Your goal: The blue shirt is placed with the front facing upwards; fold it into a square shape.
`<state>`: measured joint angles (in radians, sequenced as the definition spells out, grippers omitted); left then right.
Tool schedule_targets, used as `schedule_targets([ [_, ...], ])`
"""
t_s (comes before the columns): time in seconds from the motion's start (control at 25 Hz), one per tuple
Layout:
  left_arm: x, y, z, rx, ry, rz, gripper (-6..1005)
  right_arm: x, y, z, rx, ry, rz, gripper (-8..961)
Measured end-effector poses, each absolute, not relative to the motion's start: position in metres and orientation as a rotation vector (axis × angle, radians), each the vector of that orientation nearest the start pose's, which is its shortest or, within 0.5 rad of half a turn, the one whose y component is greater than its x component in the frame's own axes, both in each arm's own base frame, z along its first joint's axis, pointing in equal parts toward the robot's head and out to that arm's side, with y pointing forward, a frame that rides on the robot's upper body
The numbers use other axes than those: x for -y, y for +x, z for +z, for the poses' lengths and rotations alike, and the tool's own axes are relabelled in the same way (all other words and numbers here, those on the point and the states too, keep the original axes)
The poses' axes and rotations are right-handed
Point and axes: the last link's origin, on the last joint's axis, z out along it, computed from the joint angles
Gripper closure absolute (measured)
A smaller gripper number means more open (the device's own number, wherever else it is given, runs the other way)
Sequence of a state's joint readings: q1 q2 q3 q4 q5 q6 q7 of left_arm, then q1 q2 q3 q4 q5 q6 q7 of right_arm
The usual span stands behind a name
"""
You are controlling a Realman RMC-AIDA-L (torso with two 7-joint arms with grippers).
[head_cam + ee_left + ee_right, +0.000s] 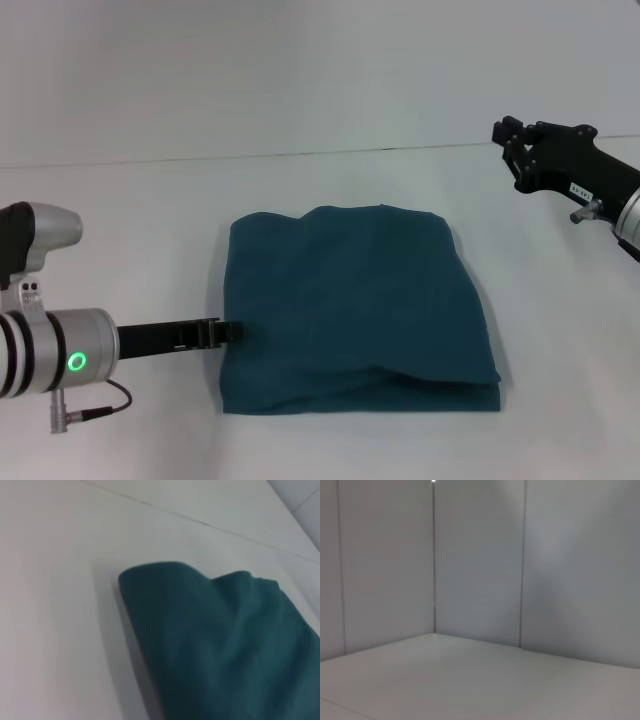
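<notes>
Head view shows the blue shirt [355, 305] lying mid-tabletop [120, 220], already folded into a rough square. The left tool [232, 331] touches its left edge; I cannot tell its opening. The right tool [510, 135] hovers well apart, narrow. Folding looks finished; next calls for withdrawing.

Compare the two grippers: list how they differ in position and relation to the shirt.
The left gripper is low at the left edge of the blue shirt, its tip right at the cloth; the right gripper is raised, well off to the far right, clear of it. The left gripper points in toward the shirt; the right gripper points toward the far side of the table. Both are black.
</notes>
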<state>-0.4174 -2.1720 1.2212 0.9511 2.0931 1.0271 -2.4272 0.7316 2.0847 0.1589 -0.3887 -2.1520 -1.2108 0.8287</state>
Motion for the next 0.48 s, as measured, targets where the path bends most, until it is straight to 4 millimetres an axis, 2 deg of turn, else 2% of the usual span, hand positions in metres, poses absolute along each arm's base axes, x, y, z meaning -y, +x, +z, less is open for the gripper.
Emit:
schedule_targets([
  [0.24,-0.354,-0.243,-0.046,1.432,-2.294,-0.388,846,-0.393,0.283,0.025,-0.458,-2.076,0.76,840],
  [0.36,-0.358,-0.238,-0.032,1.279,-2.319,-0.406,789,-0.387,0.28,0.028,-0.468,-2.116,0.804,731],
  [0.48,-0.364,-0.23,-0.022,1.111,-2.365,-0.423,712,-0.387,0.276,0.038,-0.522,-2.276,0.74,622],
])
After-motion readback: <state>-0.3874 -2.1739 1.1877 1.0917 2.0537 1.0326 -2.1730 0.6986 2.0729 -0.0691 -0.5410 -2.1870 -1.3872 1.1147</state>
